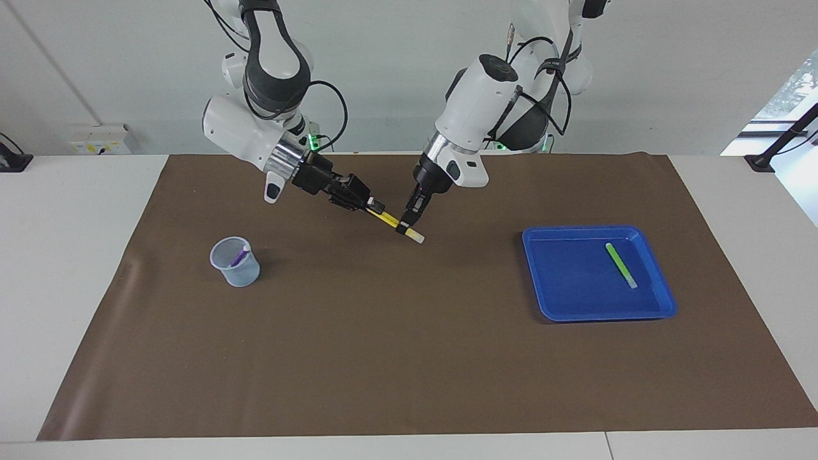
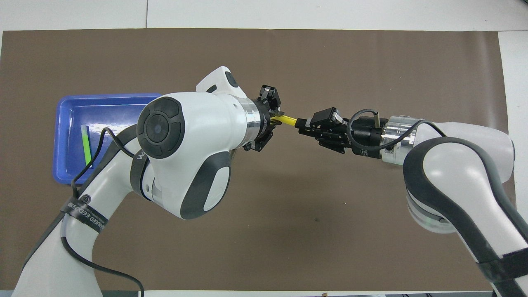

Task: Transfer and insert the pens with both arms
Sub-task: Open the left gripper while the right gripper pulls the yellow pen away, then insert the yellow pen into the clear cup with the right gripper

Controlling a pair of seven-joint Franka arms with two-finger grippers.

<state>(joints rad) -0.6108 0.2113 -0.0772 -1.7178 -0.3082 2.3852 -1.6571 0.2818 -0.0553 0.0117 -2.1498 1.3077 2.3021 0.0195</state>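
Note:
A yellow pen (image 1: 388, 219) (image 2: 288, 119) hangs slanted in the air over the brown mat, held at both ends. My left gripper (image 1: 408, 225) (image 2: 275, 119) is shut on it near its pale cap end. My right gripper (image 1: 377, 207) (image 2: 300, 122) is shut on its other end. A purple pen (image 1: 239, 257) stands in a clear cup (image 1: 234, 268) toward the right arm's end of the table. A green pen (image 1: 621, 264) (image 2: 86, 144) lies in the blue tray (image 1: 601, 312) (image 2: 66, 123) toward the left arm's end.
The brown mat (image 1: 396, 358) covers most of the white table. In the overhead view the right arm hides the cup.

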